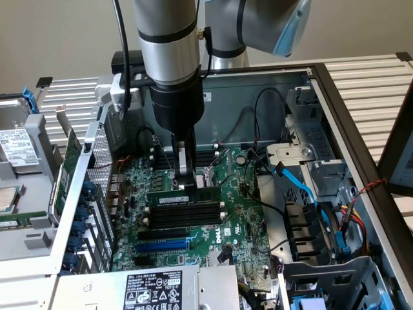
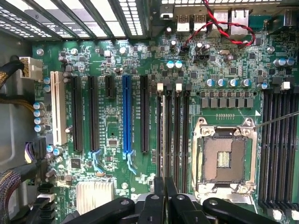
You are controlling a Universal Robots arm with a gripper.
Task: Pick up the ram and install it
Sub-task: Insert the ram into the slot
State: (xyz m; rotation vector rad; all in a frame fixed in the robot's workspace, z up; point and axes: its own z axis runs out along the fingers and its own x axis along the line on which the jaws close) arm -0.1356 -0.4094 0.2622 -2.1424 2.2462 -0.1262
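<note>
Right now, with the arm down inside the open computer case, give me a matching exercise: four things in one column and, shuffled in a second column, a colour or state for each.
Things:
1. the ram
2. gripper
3. long slot standing among the black ones
4. twisted wires near the rear ports

Colour or state:
A. red and black
B. shut on a thin board
C. dark, with a pale label strip
D. blue

Pairs: 1-C, 2-B, 3-D, 4-A
</note>
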